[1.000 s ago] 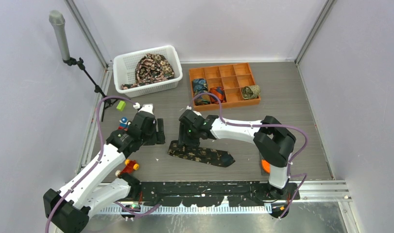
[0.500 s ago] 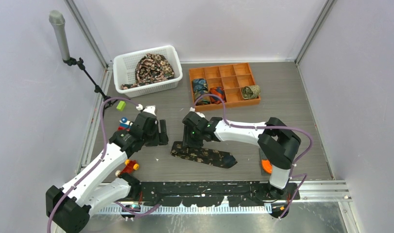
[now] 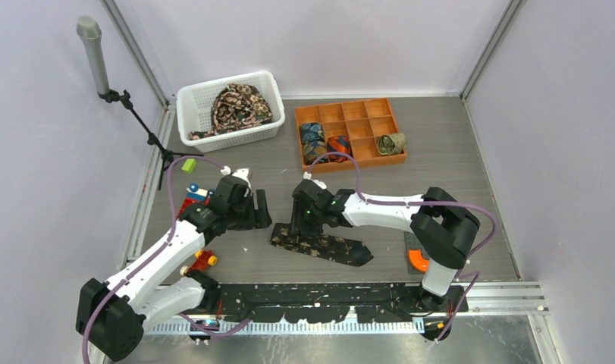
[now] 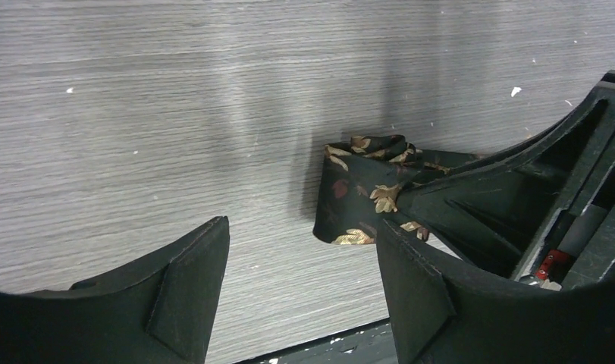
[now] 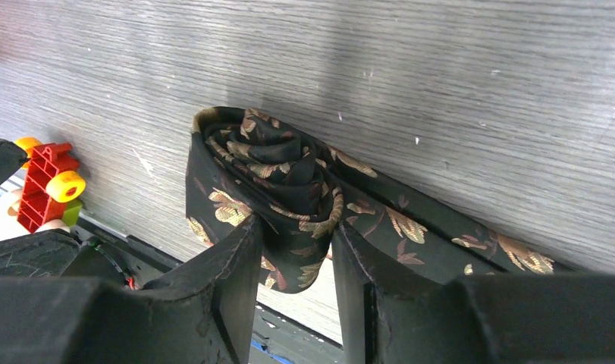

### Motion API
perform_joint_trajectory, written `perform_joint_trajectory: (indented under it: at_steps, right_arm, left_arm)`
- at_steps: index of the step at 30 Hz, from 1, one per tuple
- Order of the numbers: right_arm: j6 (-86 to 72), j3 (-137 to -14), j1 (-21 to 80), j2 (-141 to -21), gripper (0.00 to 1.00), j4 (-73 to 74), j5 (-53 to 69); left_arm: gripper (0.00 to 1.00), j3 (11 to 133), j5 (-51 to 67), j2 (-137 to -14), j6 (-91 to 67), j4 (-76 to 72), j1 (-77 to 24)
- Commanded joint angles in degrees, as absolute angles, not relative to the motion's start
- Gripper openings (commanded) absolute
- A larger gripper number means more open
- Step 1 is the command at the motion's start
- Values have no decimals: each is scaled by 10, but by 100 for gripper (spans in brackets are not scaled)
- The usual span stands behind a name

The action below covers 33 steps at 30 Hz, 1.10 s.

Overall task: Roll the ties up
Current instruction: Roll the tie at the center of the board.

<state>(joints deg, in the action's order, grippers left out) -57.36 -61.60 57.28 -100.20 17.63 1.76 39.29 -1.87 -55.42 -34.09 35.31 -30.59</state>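
Now my right gripper (image 5: 298,241) has pinched the rolled end of the black flowery tie (image 5: 274,171) on the table (image 3: 456,152). My left gripper (image 4: 300,246) has slid closer, wide open and empty. I think rolling can go on.

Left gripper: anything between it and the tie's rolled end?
Nothing visible. Only bare table lies between the open left gripper and the rolled end of the tie; the right gripper pinches that roll from the opposite side.
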Motion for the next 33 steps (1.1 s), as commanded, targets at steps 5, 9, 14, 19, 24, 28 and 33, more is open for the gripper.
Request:
perform_joint_trajectory:
  at_steps: [5, 9, 14, 19, 24, 28, 33]
  right_arm:
    - [-580, -572, 576, -970, 50, 163, 10]
    - [-581, -560, 575, -958, 50, 160, 7]
    - [-583, -549, 575, -950, 44, 159, 2]
    - [-582, -544, 574, -948, 40, 158, 2]
    - [-583, -538, 574, -951, 37, 155, 2]
    - [-582, -533, 575, -954, 33, 151, 2]
    - [-583, -526, 574, -957, 29, 146, 4]
  left_arm:
    - [72, 369, 48, -566, -354, 283, -299]
    - [72, 360, 64, -569, -357, 270, -298]
    - [72, 348, 95, -576, -358, 243, -297]
    - [72, 332, 129, -590, -359, 206, -294]
    - [72, 317, 181, -609, -367, 159, -289]
    - [72, 307, 206, -625, -369, 135, -284]
    - [72, 296, 245, -658, -374, 97, -279]
